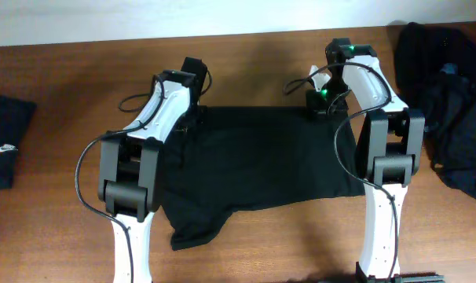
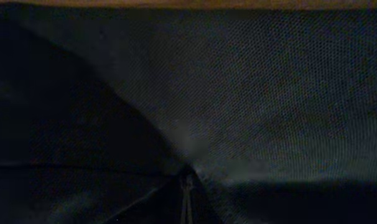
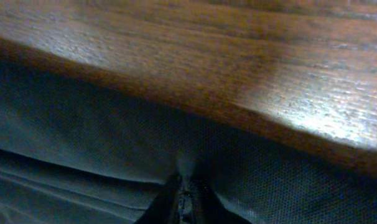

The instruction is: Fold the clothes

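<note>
Black mesh-weave cloth fills most of the left wrist view and about half of the right one: it is the black T-shirt [image 2: 251, 93] I am working, puckered to a point at each set of fingertips. From overhead, the table [image 1: 65, 71] is bare brown wood, and the shirt is spread flat in the middle of it between the two arms, its long axis running left to right. A heap of dark clothes [image 1: 446, 94] sits at the far right, well apart, and a folded garment [image 1: 4, 141] lies at the left edge. The left gripper [image 1: 192, 116] is at the shirt's far left corner and is clenched on the fabric. The right gripper [image 1: 320, 108] is at the far right corner, where the cloth gathers into its tips just short of the bare wood, which I read as a pinch on the hem. What matters for my next move is that the whole body of the shirt lies on my side of both sets of fingers. I judge that any fold has to bring that far edge toward me. Each arm is already at its own corner, and the left arm is nearer the loose sleeve [image 1: 195, 228] sticking out at the near left. The only marking is a small white logo [image 1: 8, 147] on the folded garment, too small for me to read.
</note>
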`<state>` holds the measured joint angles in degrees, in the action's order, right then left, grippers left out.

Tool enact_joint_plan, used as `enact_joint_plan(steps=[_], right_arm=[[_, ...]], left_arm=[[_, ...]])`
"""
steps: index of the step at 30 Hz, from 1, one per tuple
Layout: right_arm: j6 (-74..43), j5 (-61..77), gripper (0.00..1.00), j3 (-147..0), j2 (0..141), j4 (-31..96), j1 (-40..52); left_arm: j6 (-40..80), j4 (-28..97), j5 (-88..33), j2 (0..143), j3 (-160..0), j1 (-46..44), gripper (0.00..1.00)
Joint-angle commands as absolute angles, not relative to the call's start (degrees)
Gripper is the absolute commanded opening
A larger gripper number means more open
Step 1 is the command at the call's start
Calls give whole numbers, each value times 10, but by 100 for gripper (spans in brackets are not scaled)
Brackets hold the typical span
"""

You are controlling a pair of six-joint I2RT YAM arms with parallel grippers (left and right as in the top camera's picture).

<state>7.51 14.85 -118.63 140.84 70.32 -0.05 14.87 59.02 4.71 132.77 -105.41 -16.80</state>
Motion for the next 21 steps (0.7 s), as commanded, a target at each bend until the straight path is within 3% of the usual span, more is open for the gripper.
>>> enact_joint_plan(steps=[1, 11, 21], right_arm=[[74, 129, 17, -1175, 1400, 689, -6], [65, 131, 23, -1175, 1400, 670, 2], [55, 128, 22, -1177, 1400, 753, 7]], left_arm=[[159, 571, 10, 1332, -1025, -173, 1], [158, 520, 2, 1332, -1003, -176, 1], [158, 510, 2, 1332, -1003, -176, 0]])
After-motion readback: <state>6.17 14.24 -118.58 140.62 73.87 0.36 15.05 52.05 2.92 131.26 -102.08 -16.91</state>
